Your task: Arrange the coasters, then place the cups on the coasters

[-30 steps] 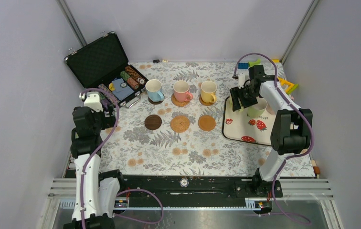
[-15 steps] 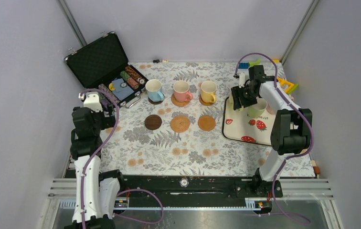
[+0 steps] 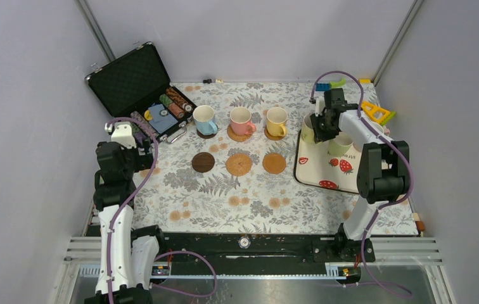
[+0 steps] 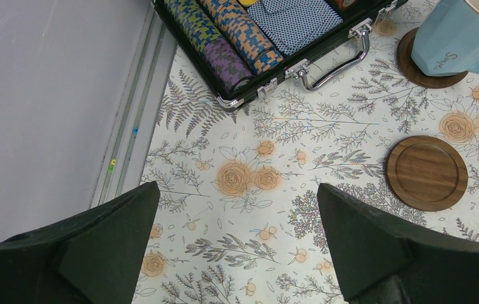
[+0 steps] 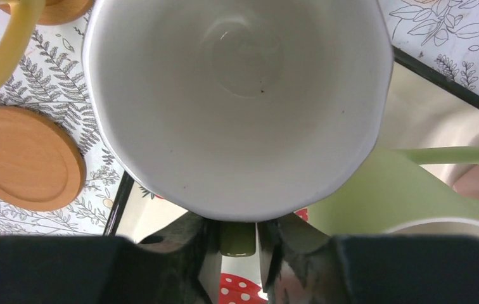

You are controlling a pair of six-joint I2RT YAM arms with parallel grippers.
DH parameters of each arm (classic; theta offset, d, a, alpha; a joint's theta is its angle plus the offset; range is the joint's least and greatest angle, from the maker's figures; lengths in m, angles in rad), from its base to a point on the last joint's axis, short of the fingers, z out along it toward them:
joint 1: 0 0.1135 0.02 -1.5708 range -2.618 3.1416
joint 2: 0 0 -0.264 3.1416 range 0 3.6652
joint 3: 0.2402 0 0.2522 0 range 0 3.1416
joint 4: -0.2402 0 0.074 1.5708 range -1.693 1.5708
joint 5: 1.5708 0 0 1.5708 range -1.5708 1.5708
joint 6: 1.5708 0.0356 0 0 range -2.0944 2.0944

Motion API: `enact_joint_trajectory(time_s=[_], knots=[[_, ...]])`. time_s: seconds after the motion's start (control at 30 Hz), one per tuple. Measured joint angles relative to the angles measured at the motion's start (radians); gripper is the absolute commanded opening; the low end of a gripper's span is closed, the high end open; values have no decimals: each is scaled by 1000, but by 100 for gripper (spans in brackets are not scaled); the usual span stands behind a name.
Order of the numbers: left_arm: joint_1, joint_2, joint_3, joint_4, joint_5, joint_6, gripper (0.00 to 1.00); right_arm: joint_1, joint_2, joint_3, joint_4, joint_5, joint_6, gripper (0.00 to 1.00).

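Note:
My right gripper (image 5: 237, 235) is shut on the olive handle (image 5: 237, 240) of a green cup (image 5: 240, 95), whose white inside fills the right wrist view. From above, this green cup (image 3: 308, 128) is at the far-left corner of the strawberry tray (image 3: 325, 176), with the right gripper (image 3: 318, 130) beside it. A pale green cup (image 3: 340, 145) stands on the tray just to the right and a little in front. The blue (image 3: 204, 118), pink (image 3: 241, 119) and yellow (image 3: 276, 120) cups each sit on a coaster. In front lie a bare dark coaster (image 3: 203, 162) and tan coasters (image 3: 239, 164) (image 3: 274, 163). My left gripper (image 4: 237, 253) hangs open over the cloth.
An open black poker-chip case (image 3: 137, 85) stands at the far left, its latch side (image 4: 287, 66) close to the left gripper. Coloured plastic toys (image 3: 376, 113) lie at the far right corner. Metal frame posts rise at both back corners.
The right gripper has shut on the green cup's handle, and its wrist has shifted a little so the cup now shows at the tray's left corner. The left arm has not moved.

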Motion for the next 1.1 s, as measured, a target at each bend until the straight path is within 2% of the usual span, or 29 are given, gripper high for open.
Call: enact_joint_trajectory(time_s=[0.13, 0.17, 0.43, 0.93, 1.1], knots=[[0, 0, 0, 0, 0, 0, 99, 14, 2, 0, 6, 27, 3, 2], [0, 0, 0, 1, 0, 0, 99, 15, 2, 0, 7, 31, 0, 0], [0, 0, 0, 2, 0, 0, 99, 18, -16, 0, -15, 39, -10, 0], [0, 0, 0, 2, 0, 0, 99, 23, -208, 48, -112, 25, -27, 0], [0, 0, 0, 3, 0, 0, 99, 88, -287, 90, -153, 27, -26, 0]])
